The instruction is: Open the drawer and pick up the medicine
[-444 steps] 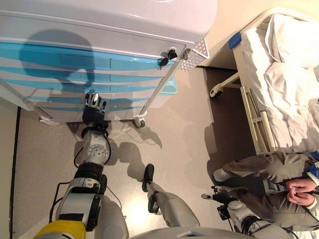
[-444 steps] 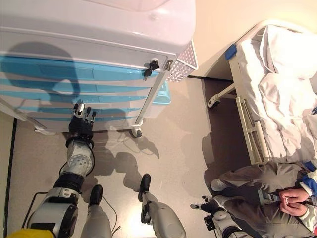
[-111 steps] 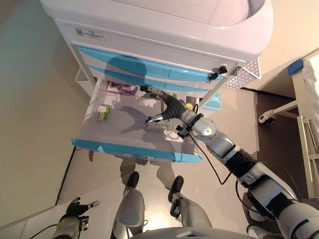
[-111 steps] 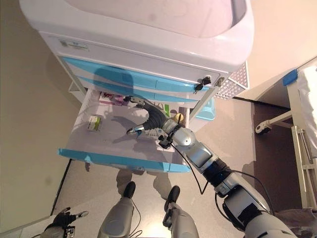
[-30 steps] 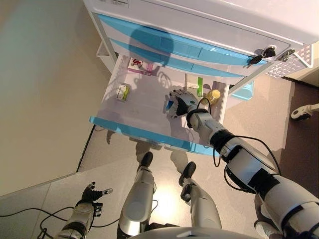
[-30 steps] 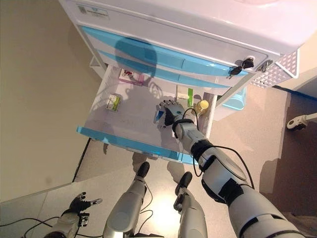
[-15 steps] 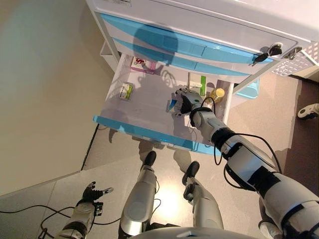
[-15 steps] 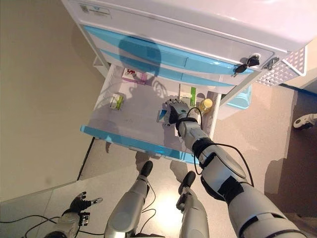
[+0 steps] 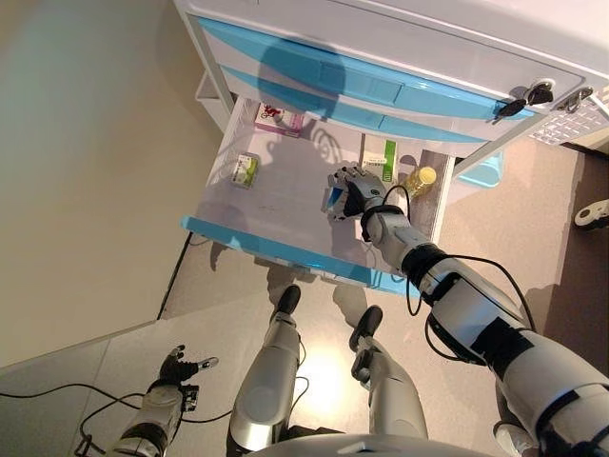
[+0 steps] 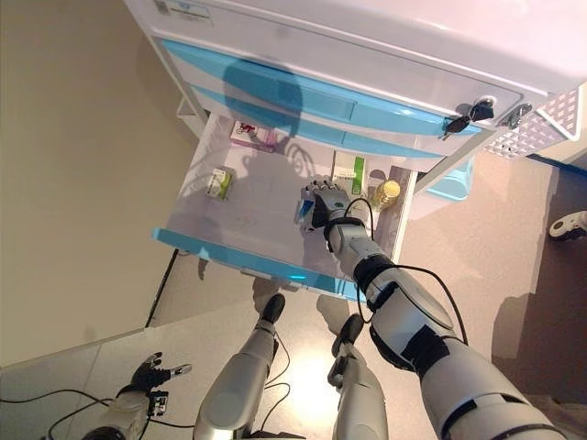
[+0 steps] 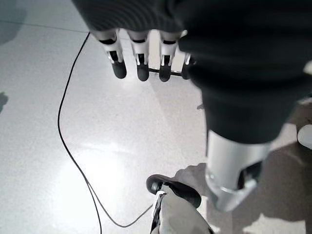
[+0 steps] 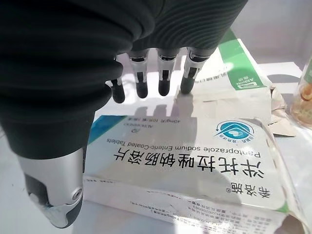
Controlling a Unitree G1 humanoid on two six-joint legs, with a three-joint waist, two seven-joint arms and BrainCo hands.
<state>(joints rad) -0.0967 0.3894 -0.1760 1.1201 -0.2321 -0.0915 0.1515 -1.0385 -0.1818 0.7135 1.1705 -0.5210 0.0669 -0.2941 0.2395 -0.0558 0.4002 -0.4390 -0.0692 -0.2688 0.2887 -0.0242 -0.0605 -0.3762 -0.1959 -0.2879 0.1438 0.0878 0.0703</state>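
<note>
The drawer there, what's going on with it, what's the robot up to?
The drawer of the medical cart is pulled open. The right hand reaches into it, fingers straight, thumb apart, over a white-and-blue medicine box that it has not gripped. Other boxes and a small yellow bottle also lie inside. The left hand hangs open low near the floor.

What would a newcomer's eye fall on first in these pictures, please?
Probably the open drawer pulled out of the white and blue cart, with the right hand reaching into it. In the right wrist view its straight fingers hover over a white and blue medicine box. The left hand hangs open near the floor.
</note>
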